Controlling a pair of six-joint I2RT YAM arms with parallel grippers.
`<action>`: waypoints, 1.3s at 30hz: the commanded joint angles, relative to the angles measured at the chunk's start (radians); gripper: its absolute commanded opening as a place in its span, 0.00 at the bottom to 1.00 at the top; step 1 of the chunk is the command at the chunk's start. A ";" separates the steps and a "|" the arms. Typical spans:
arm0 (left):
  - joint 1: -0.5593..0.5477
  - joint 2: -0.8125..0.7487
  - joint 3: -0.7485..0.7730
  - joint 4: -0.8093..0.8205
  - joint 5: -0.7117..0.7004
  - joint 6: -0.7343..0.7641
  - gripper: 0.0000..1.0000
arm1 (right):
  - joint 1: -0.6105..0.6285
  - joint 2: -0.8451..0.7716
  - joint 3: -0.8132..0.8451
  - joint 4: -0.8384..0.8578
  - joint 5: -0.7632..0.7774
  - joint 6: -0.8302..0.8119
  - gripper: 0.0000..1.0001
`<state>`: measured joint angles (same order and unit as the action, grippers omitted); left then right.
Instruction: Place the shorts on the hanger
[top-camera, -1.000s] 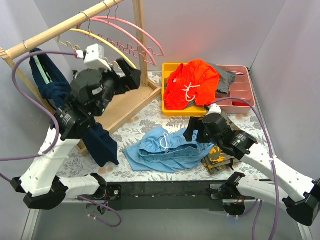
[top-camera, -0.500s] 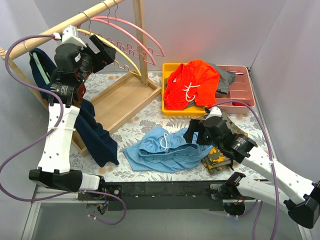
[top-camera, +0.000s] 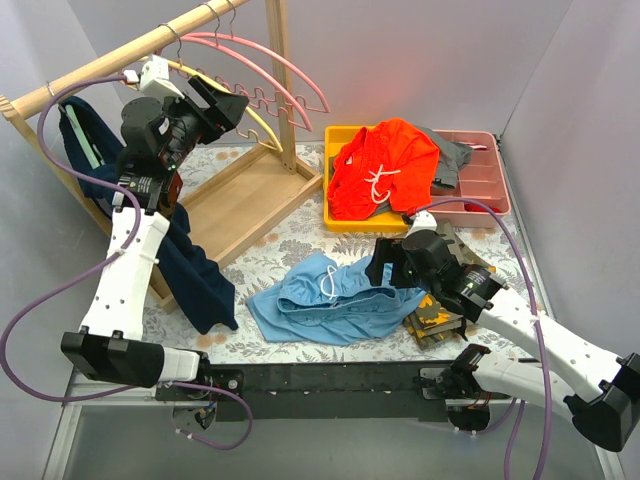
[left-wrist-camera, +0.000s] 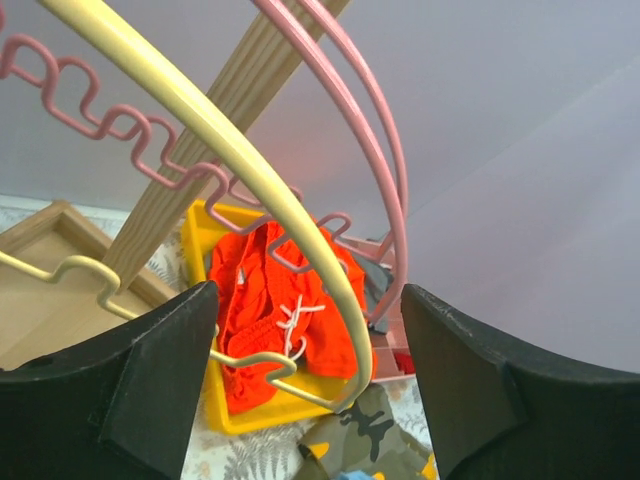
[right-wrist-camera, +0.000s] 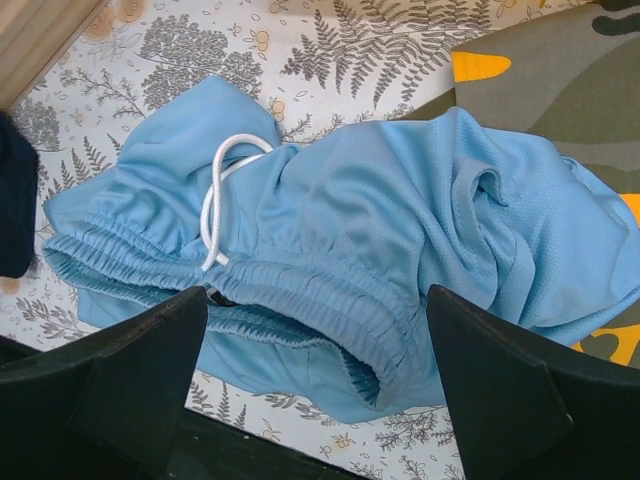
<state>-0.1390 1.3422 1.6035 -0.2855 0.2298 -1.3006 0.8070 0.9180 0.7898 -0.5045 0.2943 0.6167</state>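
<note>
View: top external camera
Wooden rack (top-camera: 120, 60): at the back left of the flower-patterned table (top-camera: 300, 235), with a slanted rail on top and a flat boxed base below.
Hanger (top-camera: 260, 120): pale yellow, hung on the rack's rail, its arched arm sloping down toward the rack's upright post.
Pink hangers (top-camera: 290, 70): two on the same rail, just behind the yellow one.
Left gripper (top-camera: 238, 108): raised level with the rack's rail, at the hanger's arm, fingers spread.
Shorts (top-camera: 335, 300): sky-blue, crumpled flat on the table in front of and to the right of the rack's base, well apart from the hanger.
Right gripper (top-camera: 385, 268): low over the end of the shorts farthest from the rack, fingers apart. Whether it touches the cloth cannot be told.
Navy garment (top-camera: 195, 280): hangs from the rack's left end down to the table.
Yellow tray (top-camera: 340, 222): just right of the rack's base, holding orange shorts (top-camera: 385, 165).
Camouflage shorts (top-camera: 440, 315): under the blue shorts' edge farthest from the rack.

View: left wrist camera
Left gripper (left-wrist-camera: 308, 300): pincer wide apart, with the hanger (left-wrist-camera: 230, 150) passing through the gap and touching neither finger.
Pink hangers (left-wrist-camera: 370, 130): arcs beyond the yellow arm, beside the rack's post (left-wrist-camera: 270, 55).
Orange shorts (left-wrist-camera: 260, 290): seen below, past the post.

View: right wrist camera
Right gripper (right-wrist-camera: 318, 295): pincer apart, straddling the elastic waistband of the shorts (right-wrist-camera: 370, 240).
Drawstring (right-wrist-camera: 215, 200): white, looped on the half of the shorts nearer the rack's base (right-wrist-camera: 40, 30).
Camouflage shorts (right-wrist-camera: 560, 70): beneath the end of the blue shorts farthest from the rack.
</note>
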 joint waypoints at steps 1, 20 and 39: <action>0.007 -0.048 -0.060 0.179 0.034 -0.057 0.70 | -0.003 -0.010 0.016 0.084 -0.037 -0.038 0.96; 0.009 -0.018 -0.139 0.362 -0.001 -0.135 0.47 | -0.003 -0.013 0.023 0.098 -0.083 -0.044 0.94; 0.006 -0.035 -0.105 0.338 0.028 -0.082 0.07 | -0.003 -0.008 0.034 0.101 -0.092 -0.055 0.94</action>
<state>-0.1383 1.3491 1.4635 0.0566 0.2447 -1.4296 0.8066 0.9169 0.7898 -0.4442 0.2100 0.5774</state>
